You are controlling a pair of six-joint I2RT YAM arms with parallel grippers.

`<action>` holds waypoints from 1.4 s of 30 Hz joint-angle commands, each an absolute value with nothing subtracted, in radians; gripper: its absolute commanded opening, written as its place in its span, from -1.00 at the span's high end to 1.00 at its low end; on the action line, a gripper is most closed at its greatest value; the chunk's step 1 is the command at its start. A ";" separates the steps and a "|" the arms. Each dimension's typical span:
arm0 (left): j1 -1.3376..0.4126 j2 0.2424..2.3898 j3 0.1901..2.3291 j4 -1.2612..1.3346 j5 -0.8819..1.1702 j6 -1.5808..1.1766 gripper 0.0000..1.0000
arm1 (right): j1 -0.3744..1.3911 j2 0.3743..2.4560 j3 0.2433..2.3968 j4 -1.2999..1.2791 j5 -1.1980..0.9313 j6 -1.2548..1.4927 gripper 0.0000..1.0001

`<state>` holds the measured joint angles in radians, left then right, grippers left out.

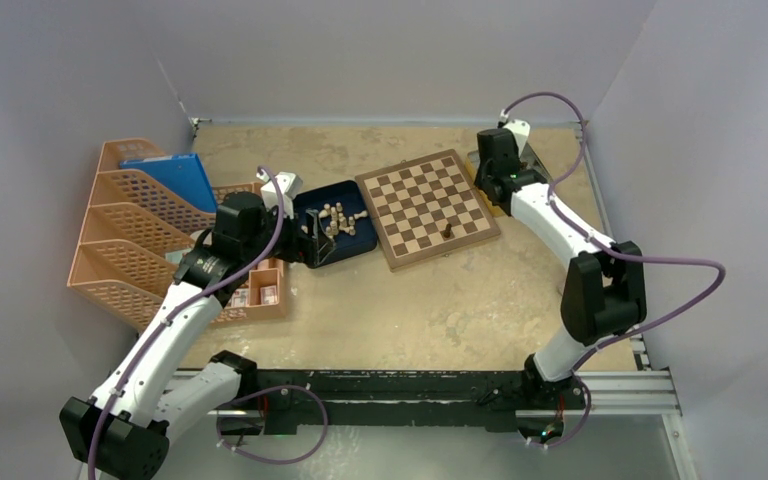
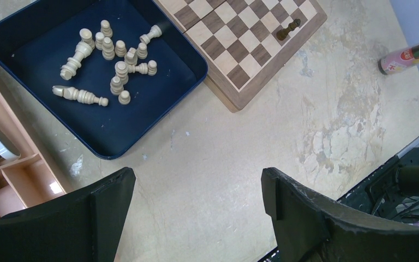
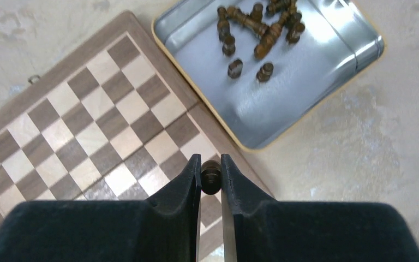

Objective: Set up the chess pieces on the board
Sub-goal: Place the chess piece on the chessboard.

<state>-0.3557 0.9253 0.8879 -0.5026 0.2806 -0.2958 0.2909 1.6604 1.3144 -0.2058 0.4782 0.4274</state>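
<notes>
Orange racks (image 1: 125, 240): at the far left of the table, with a blue folder (image 1: 175, 175) standing in them.
Left gripper (image 2: 196, 185): jaws spread wide with nothing between them, over bare table just beside the near edge of the tray.
Blue tray (image 2: 103, 125): left of the board and close to its corner.
Cream chessmen (image 2: 121, 68): lie in a loose group inside the tray, some upright and several on their side.
Board (image 1: 425, 208): in the middle of the table, turned at an angle.
Standing dark chessman (image 2: 288, 30): alone and upright on a square near the board's near edge.
Right gripper (image 3: 211, 162): fingers pressed together on a held dark chessman (image 3: 211, 177), above the board's edge next to the tin; whether this piece touches the board I cannot tell.
Silver tin (image 3: 305, 82): right of the board, against its border.
Dark chessmen in the tin (image 3: 262, 33): gathered at one end, most of them lying down.
</notes>
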 commanded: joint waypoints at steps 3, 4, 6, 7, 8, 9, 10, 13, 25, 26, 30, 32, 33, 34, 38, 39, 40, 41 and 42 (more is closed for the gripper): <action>-0.359 0.902 0.896 -0.476 0.291 -0.300 -0.72 | 0.325 1.588 1.215 -0.230 0.510 0.482 0.71; -0.359 0.903 0.896 -0.477 0.293 -0.299 -0.72 | 0.329 1.584 1.201 -0.230 0.507 0.490 0.70; -0.359 0.905 0.896 -0.476 0.296 -0.299 -0.72 | 0.345 1.577 1.174 -0.232 0.501 0.503 0.70; -0.359 0.905 0.895 -0.476 0.296 -0.299 -0.72 | 0.354 1.574 1.160 -0.230 0.492 0.508 0.69; -0.359 0.904 0.895 -0.477 0.296 -0.299 -0.72 | 0.362 1.572 1.150 -0.228 0.488 0.515 0.68; -0.359 0.905 0.896 -0.476 0.296 -0.300 -0.72 | 0.371 1.569 1.139 -0.224 0.491 0.520 0.67; -0.358 0.904 0.896 -0.476 0.295 -0.301 -0.72 | 0.378 1.567 1.127 -0.220 0.497 0.526 0.67; -0.359 0.907 0.895 -0.476 0.297 -0.301 -0.72 | 0.384 1.566 1.101 -0.197 0.495 0.542 0.67; -0.359 0.906 0.894 -0.474 0.297 -0.302 -0.72 | 0.408 1.604 1.078 -0.138 0.455 0.560 0.65; -0.359 0.908 0.892 -0.473 0.301 -0.302 -0.72 | 0.410 1.613 1.080 -0.137 0.447 0.559 0.65; -0.359 0.927 0.895 -0.472 0.320 -0.302 -0.72 | 0.420 1.637 1.089 -0.130 0.439 0.561 0.64; -0.359 0.928 0.897 -0.475 0.321 -0.302 -0.72 | 0.425 1.642 1.088 -0.123 0.427 0.561 0.64; -0.359 0.925 0.895 -0.476 0.317 -0.302 -0.72 | 0.426 1.646 1.087 -0.119 0.422 0.562 0.64; -0.359 0.921 0.894 -0.474 0.315 -0.302 -0.72 | 0.426 1.649 1.086 -0.114 0.413 0.562 0.64; -0.359 0.919 0.891 -0.473 0.311 -0.302 -0.72 | 0.430 1.669 1.083 -0.113 0.417 0.562 0.64; -0.359 0.921 0.892 -0.474 0.311 -0.302 -0.72 | 0.431 1.671 1.081 -0.113 0.425 0.563 0.64; -0.359 0.922 0.894 -0.475 0.311 -0.301 -0.72 | 0.430 1.673 1.078 -0.112 0.431 0.564 0.64; -0.359 0.923 0.895 -0.476 0.311 -0.301 -0.72 | 0.430 1.675 1.075 -0.111 0.437 0.564 0.64; -0.359 0.923 0.894 -0.477 0.311 -0.301 -0.72 | 0.430 1.677 1.073 -0.110 0.441 0.561 0.64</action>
